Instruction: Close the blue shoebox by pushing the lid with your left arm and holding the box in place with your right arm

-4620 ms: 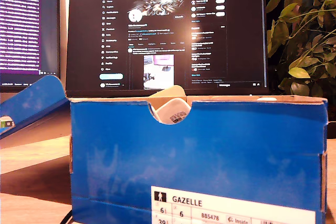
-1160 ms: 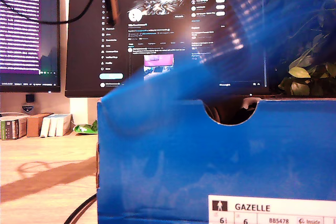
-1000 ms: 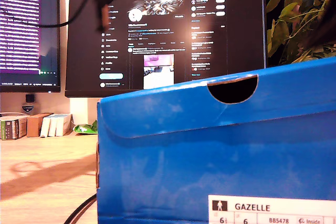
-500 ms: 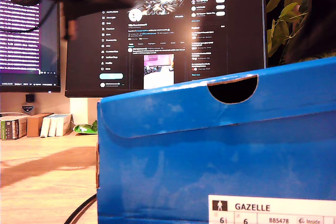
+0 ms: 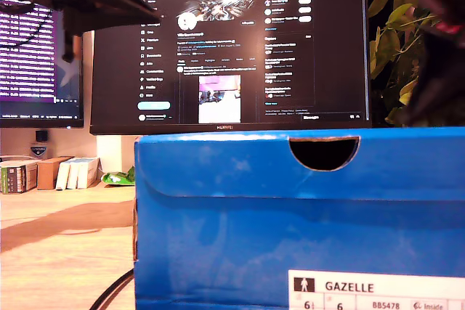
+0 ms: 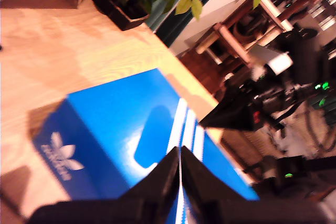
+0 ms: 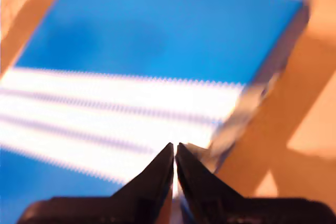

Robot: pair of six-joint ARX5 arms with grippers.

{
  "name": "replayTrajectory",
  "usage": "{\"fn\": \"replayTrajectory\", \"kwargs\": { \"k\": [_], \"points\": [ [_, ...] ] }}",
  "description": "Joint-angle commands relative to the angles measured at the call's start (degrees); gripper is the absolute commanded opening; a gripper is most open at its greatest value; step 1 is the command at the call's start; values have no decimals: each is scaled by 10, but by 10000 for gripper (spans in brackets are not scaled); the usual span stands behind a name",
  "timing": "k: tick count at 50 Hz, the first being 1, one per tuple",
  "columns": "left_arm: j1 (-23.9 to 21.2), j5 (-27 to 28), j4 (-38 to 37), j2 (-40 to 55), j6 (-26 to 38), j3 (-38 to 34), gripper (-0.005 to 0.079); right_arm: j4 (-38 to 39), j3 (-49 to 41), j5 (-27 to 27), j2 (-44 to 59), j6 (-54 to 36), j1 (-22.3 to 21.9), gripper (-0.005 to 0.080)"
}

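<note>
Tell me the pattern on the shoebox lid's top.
Blue lid with three white stripes, clearest in the first wrist view.

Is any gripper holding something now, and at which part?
Nothing is held: my first gripper and my second gripper are shut and empty above the closed shoebox.

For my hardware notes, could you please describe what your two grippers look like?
My first gripper and my second gripper both have matte black, wedge-shaped jaws tapering to thin tips. No markings show on them. In the exterior view the arms are dark blurred shapes, with a black cable hanging from one.

My first hand (image 6: 179, 167) and second hand (image 7: 174, 162) look black, with tapered, possibly matte fingers.
</note>
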Motion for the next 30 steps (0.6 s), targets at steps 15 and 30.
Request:
{"fn": "replayTrajectory", "kwargs": {
  "k": [15, 30],
  "points": [
    [48, -228, -3, -104, 110, -5, -19, 192, -12, 197, -110, 0, -32, -11],
    [78, -299, 83, -141, 117, -3, -19, 362, -4, 231, -132, 15, -47, -2]
  ]
}}
